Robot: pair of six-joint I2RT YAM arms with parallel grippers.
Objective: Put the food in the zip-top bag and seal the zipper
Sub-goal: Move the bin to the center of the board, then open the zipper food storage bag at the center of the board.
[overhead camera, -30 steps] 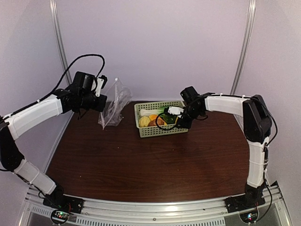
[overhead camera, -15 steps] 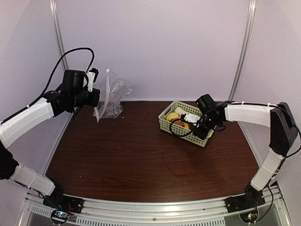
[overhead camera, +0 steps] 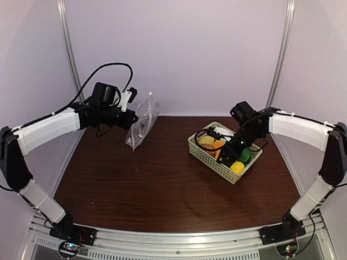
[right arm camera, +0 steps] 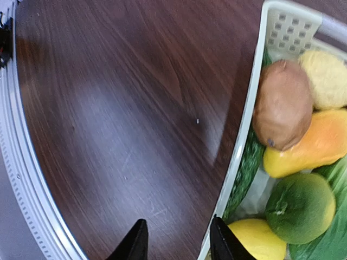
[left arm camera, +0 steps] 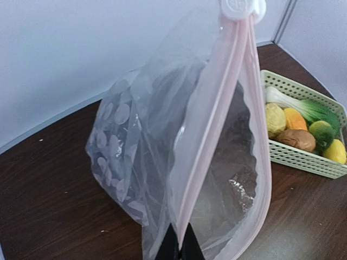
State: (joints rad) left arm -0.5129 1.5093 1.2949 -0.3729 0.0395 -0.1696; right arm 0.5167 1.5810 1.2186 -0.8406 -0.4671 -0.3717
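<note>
The left claw [left arm camera: 179,246] is clenched on the zip-top bag [left arm camera: 135,157], pinching one lip of its mouth at the pale pink zipper [left arm camera: 209,124]. A white slider [left arm camera: 242,8] sits at the far end of that strip. The two zipper lips bow apart, so the mouth gapes unsealed. Half a second ago the bag hung in the far left corner. It has since swung right, toward the middle, and now hangs over the far left part of the worktop [overhead camera: 162,189]. Whether its bottom touches the wood I cannot tell.

The right claw [right arm camera: 179,244] is released, fingers apart at the near-left wall of the basket [overhead camera: 210,162]. One finger is over bare worktop and the other is at the rim beside a yellow lemon [right arm camera: 257,238]. A second ago the basket sat square at the far middle. It has since slid right and nearer, and now lies turned with one corner pointing near.

The food is in the basket: a brown piece [right arm camera: 282,103], a pale lemon [right arm camera: 328,78], an orange piece [right arm camera: 309,146], a round green fruit [right arm camera: 301,208] and a dark green vegetable [right arm camera: 246,173] along the wall. The left wrist view also shows the leek [left arm camera: 303,105]. Bag and basket are well apart.
</note>
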